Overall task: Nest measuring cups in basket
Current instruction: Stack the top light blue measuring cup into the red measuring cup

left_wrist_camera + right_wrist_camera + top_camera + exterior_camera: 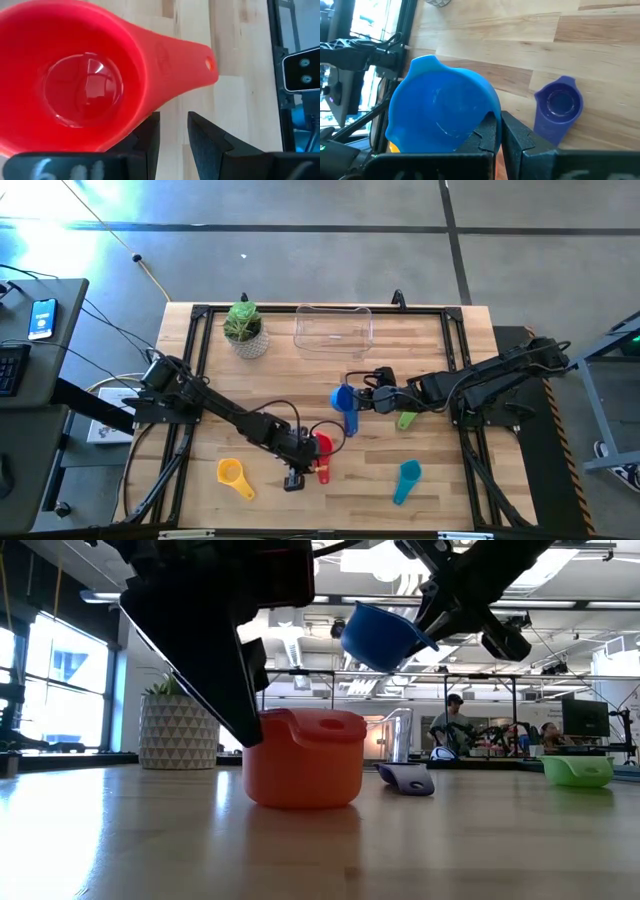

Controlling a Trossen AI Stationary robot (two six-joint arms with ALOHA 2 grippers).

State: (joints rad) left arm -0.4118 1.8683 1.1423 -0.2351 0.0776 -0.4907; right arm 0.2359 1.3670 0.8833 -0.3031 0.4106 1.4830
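Note:
The red cup [322,445] stands upright on the table near the middle front and fills the left wrist view [85,80]. My left gripper [172,135] is slightly open beside its wall, under the handle [190,55]; bare table shows between the fingers. My right gripper [366,400] is shut on the blue cup [343,397], which is held above the table. The purple cup [559,107] lies on the table just below it. The clear basket [333,328] stands at the far edge. Green [406,420], teal [406,480] and yellow [233,475] cups lie apart on the table. My left gripper has one finger [150,135] close against the red cup's outer wall below the handle's root; I cannot tell whether it touches. My right gripper pinches the blue cup between its two fingers at the bowl's side [487,117] facing them; the fingers hide the part they hold. They come slanting down from the table's right. The cup [385,635] is lifted clear and tilted.
A green plant in a white pot [245,330] stands left of the basket at the far edge. A black rail frames the tabletop [200,380]. Bare wood lies between the basket and the blue cup. People and equipment show in the room behind.

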